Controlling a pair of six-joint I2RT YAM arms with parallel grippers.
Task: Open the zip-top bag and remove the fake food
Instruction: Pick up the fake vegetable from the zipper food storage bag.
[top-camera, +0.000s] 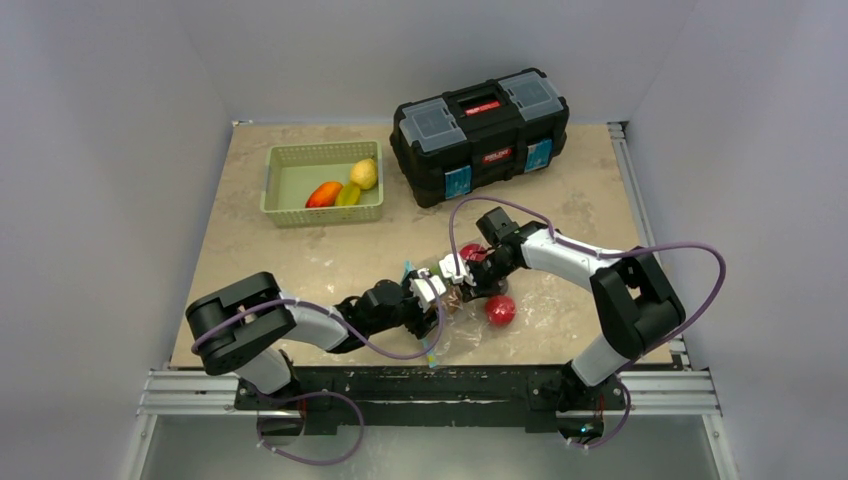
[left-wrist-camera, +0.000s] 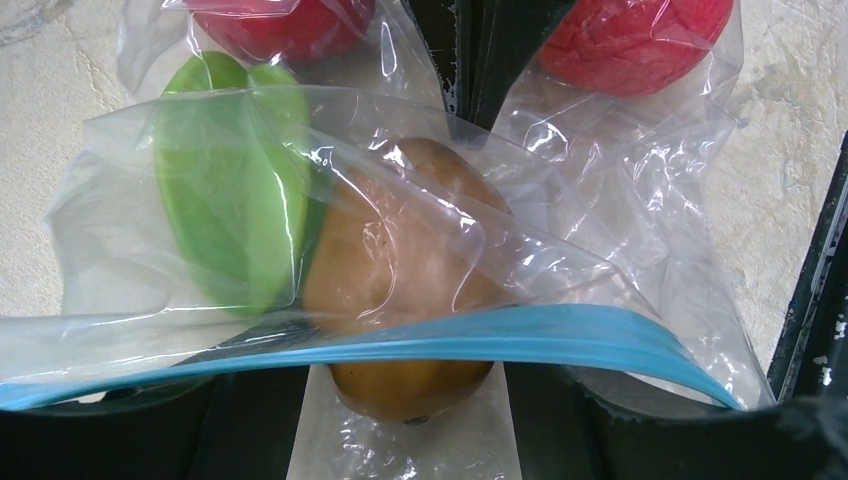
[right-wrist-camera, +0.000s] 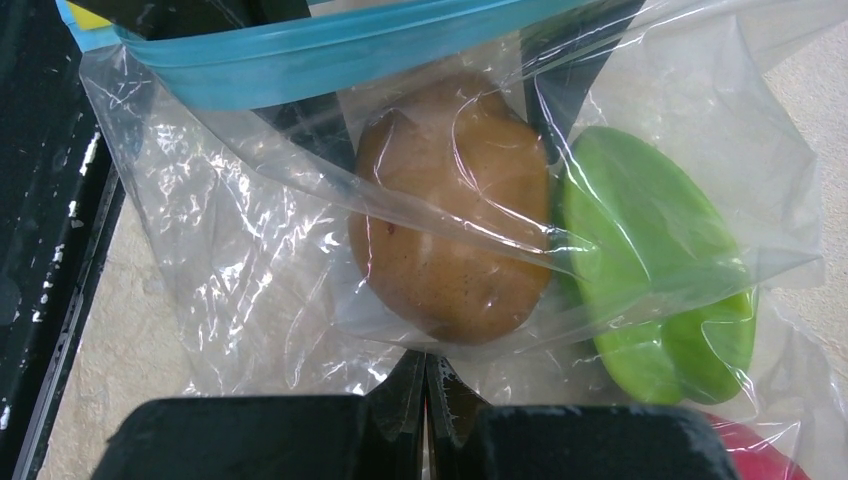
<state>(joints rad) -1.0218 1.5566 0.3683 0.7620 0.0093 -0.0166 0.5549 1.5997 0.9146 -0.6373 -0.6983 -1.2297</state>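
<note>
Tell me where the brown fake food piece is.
In the left wrist view, the brown piece lies mid-frame inside the zip-top bag, right beside the green piece on its left, with the blue zip strip crossing its near end.

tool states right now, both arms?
left tool: open, jaws either side of the brown fake food.
right tool: shut, pinching the zip-top bag.

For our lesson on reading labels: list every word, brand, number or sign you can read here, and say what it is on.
Red handle label on the black toolbox: white lettering, too small to read.
Red front label: too small to read.
On the zip-top bag and green basket: no text visible.
</note>
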